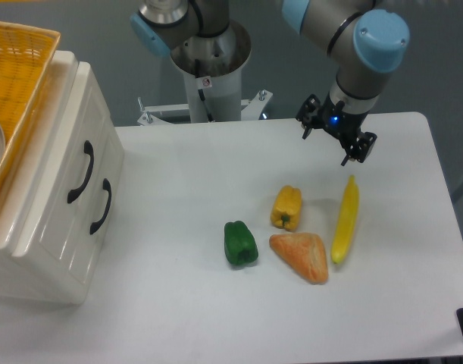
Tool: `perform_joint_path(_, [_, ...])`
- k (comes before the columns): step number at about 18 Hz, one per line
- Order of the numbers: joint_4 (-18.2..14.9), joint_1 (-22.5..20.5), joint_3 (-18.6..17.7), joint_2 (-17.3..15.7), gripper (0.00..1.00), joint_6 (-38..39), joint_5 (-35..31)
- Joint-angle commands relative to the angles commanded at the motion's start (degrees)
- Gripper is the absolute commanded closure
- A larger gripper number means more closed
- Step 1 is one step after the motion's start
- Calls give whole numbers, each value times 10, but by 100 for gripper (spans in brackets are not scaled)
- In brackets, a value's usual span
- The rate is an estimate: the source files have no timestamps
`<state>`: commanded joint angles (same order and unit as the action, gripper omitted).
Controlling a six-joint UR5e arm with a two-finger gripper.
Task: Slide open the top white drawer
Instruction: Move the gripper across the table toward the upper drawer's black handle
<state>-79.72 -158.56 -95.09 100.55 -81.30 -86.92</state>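
Two glossy cream-white plastic drawers, the top white drawer (61,171) closed; four foods on the white table (186,303); one black two-finger tool (326,148) spread apart, empty

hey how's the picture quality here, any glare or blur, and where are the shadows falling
Fixed camera view: lighting is even and soft, with faint shadows hugging the green pepper and yellow pepper. The top white drawer front shows a mild glossy sheen, no harsh glare. The whole frame is slightly soft; the gripper looks a little fuzzy, with a blue light glowing on it. The basket is cropped at the left edge.
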Motion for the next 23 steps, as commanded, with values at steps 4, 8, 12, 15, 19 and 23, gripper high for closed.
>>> perform_joint_path(4, [-5, 9, -4, -1, 0, -1, 1])
perform_joint_path(8, [-8, 35, -12, -8, 0, 20, 1])
perform_joint_path(12, [-5, 91, -9, -10, 0, 138, 3])
perform_joint_path(15, [-4, 114, -9, -9, 0, 183, 10])
perform_joint_path(19, [-6, 141, -8, -10, 0, 245, 26])
perform_joint_path(23, [-8, 170, -7, -7, 0, 301, 26])
